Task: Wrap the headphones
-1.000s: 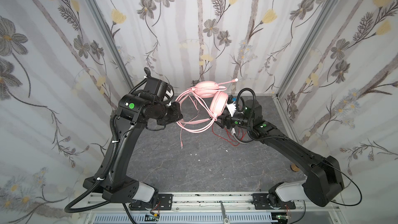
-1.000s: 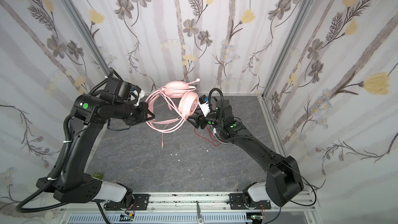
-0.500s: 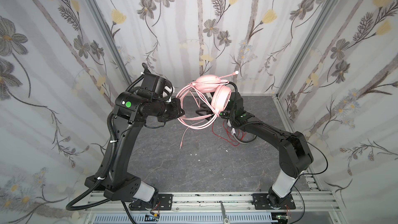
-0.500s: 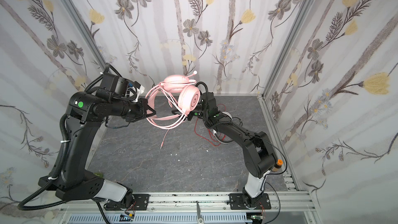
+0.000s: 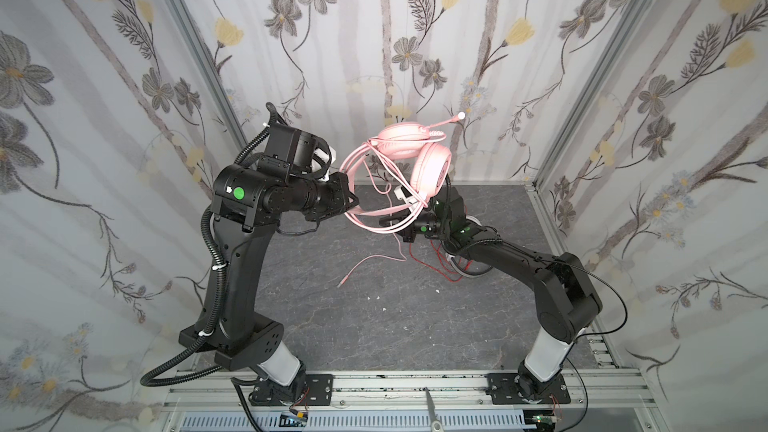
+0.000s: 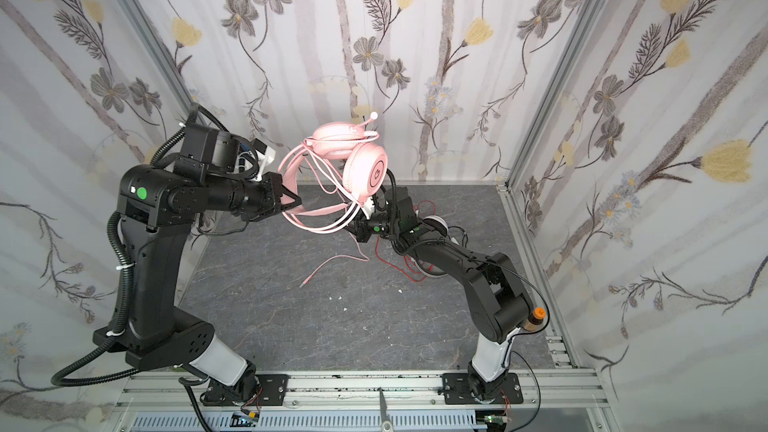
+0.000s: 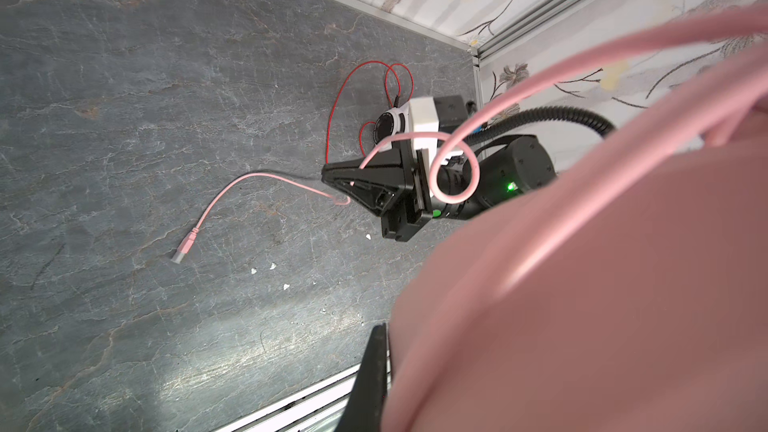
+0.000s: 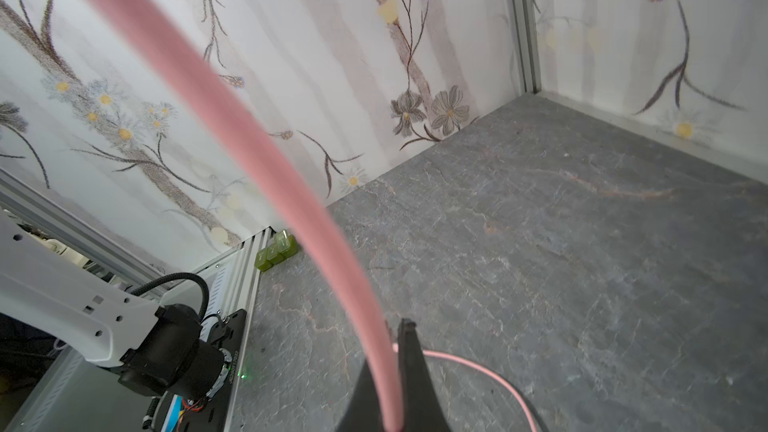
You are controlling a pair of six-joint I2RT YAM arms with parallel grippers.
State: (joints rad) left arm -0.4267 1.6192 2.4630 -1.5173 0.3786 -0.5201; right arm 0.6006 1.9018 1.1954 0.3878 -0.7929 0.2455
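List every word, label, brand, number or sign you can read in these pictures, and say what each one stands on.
No word or number can be read anywhere.
Sign, no letters: a dark ring with a curled mark inside, on the earcup of the pink headset.
Print round the lens ring of the right wrist camera: too small to read.
Small white sticker on the left arm: too small to read.

The grey, stone-veined worktop [image 7: 124, 97] carries a trailing pink plug [image 7: 183, 249], looping red cord [image 7: 331, 118] and tiny white scraps [image 7: 272, 266].
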